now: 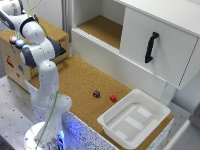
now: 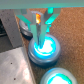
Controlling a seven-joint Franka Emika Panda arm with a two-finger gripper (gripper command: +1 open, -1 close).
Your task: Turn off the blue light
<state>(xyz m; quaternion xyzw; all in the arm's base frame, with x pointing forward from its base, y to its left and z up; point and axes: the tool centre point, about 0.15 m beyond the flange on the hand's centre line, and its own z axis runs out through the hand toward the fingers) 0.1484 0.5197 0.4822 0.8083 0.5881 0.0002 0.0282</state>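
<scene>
In the wrist view the blue light (image 2: 46,50) is a round dome glowing cyan-blue, set in a grey ring. My gripper (image 2: 42,36) is shut, with its fingers together and pointing straight down. Its tips rest on the top of the glowing dome. A second bluish-white lamp (image 2: 58,77) sits beside it, and a grey lamp (image 2: 27,26) lies behind the fingers. In the exterior view the lamps (image 1: 16,41) sit on top of a wooden box (image 1: 15,62) at the exterior view's left. The gripper's fingers show there.
A cork tabletop (image 1: 82,80) holds a small dark object (image 1: 96,93), a small red object (image 1: 113,98) and a white tray (image 1: 134,119). A white cabinet with a black handle (image 1: 151,47) stands behind. The robot's base (image 1: 47,135) glows blue.
</scene>
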